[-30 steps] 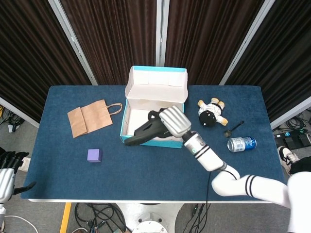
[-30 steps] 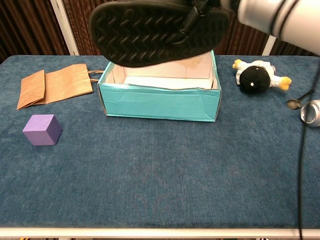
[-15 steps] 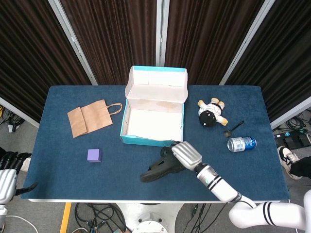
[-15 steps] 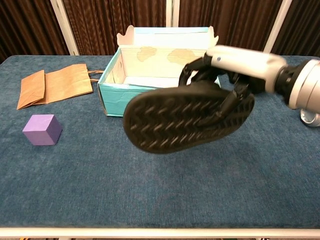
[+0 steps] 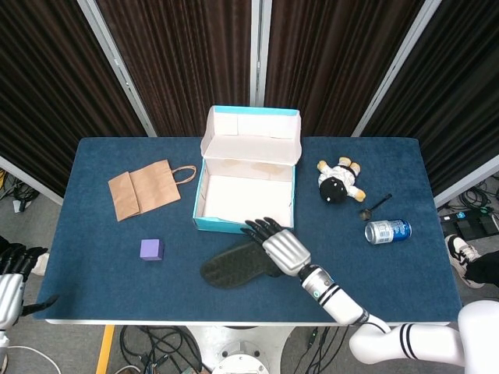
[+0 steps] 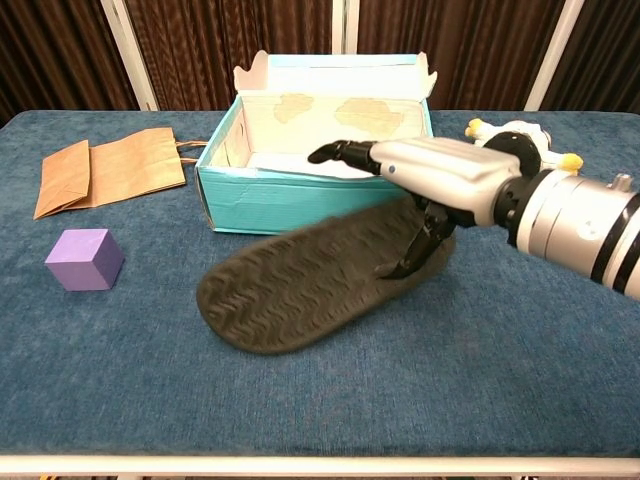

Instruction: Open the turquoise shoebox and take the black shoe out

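Right hand (image 5: 282,251) in the head view sits just in front of the turquoise shoebox (image 5: 246,181), open over the black shoe (image 5: 235,265), fingers stretched over the heel end. That shoe is outside the box now, sole showing, toe pointing toward the purple cube (image 5: 151,249). Box lid stands open at the back and the inside looks plain white. Left hand (image 5: 11,276) is way off at the bottom left corner, below the edge of the blue surface (image 5: 101,288), only partly in frame, but its fingers stand open. Also lying around: a brown paper bag (image 5: 143,188) left of the box, a black and white plush toy (image 5: 340,181) to the right of it, a small dark spoon-like thing (image 5: 374,207) and a blue can (image 5: 387,231) on its side.

Chest view is way clearer on the hand. Right hand (image 6: 420,190) has its fingers reaching over the top of the shoe (image 6: 310,285) and the thumb over the sole near the heel. Sole is tilted up toward the camera, toe end low and close to the surface (image 6: 320,400). Shoebox (image 6: 320,180) is right behind it, cube (image 6: 84,259) to the left, bag (image 6: 105,170) further back, toy (image 6: 515,143) poking out behind the arm.
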You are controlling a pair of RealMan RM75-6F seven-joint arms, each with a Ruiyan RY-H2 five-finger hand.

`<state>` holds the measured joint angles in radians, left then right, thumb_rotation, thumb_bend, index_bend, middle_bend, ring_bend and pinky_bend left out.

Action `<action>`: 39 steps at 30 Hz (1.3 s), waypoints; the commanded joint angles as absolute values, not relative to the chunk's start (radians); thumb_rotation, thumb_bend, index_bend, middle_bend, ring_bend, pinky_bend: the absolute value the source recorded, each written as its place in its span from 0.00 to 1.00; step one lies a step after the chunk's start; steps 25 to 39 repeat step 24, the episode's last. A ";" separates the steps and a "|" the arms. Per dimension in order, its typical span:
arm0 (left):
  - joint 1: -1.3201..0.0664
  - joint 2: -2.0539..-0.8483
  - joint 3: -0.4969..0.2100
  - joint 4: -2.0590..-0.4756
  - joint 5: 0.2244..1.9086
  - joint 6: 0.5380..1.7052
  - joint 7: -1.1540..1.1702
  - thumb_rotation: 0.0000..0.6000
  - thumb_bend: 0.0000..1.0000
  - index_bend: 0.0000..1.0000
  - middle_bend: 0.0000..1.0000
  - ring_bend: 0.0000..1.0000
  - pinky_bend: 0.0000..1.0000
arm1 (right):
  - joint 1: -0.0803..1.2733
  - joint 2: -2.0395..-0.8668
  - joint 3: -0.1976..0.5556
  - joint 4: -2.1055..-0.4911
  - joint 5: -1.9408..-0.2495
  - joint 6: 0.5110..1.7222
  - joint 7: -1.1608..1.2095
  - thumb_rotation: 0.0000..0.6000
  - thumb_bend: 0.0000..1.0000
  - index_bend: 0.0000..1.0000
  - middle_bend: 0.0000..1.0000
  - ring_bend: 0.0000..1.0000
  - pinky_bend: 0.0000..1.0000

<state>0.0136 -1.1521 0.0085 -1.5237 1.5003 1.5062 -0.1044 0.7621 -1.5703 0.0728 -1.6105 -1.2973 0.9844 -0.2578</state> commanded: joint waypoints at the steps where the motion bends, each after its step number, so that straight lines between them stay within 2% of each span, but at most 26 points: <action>1: 0.010 -1.155 0.006 -1.519 1.500 1.503 -0.108 1.00 0.00 0.17 0.14 0.07 0.06 | 0.752 -1.517 0.093 -1.650 -1.301 1.009 -0.266 1.00 0.02 0.00 0.00 0.00 0.00; 7: -0.003 -1.161 -0.001 -1.511 1.512 1.502 -0.105 1.00 0.00 0.17 0.14 0.07 0.06 | 0.665 -1.358 0.078 -1.729 -1.395 1.145 -0.218 1.00 0.02 0.00 0.00 0.00 0.00; 11: -0.012 -1.180 -0.009 -1.494 1.517 1.503 -0.101 1.00 0.00 0.17 0.14 0.07 0.06 | 0.525 -1.253 0.027 -1.707 -1.444 1.320 -0.173 1.00 0.10 0.05 0.07 0.00 0.03; 14: -0.021 -1.193 -0.015 -1.488 1.518 1.501 -0.092 1.00 0.00 0.17 0.14 0.07 0.06 | 0.422 -1.193 -0.025 -1.682 -1.459 1.413 -0.120 1.00 0.11 0.07 0.08 0.00 0.04; 21: -0.031 -1.216 -0.020 -1.494 1.533 1.513 -0.049 1.00 0.00 0.17 0.14 0.07 0.06 | 0.232 -1.149 -0.088 -1.627 -1.482 1.584 0.034 1.00 0.11 0.07 0.07 0.00 0.04; 24: -0.031 -1.218 -0.020 -1.504 1.532 1.514 -0.029 1.00 0.00 0.17 0.14 0.07 0.06 | 0.189 -1.148 -0.084 -1.611 -1.488 1.621 0.102 1.00 0.11 0.07 0.07 0.00 0.04; 39: -0.031 -1.218 -0.020 -1.504 1.532 1.514 -0.029 1.00 0.00 0.17 0.14 0.07 0.06 | 0.189 -1.148 -0.084 -1.611 -1.488 1.621 0.102 1.00 0.11 0.07 0.07 0.00 0.04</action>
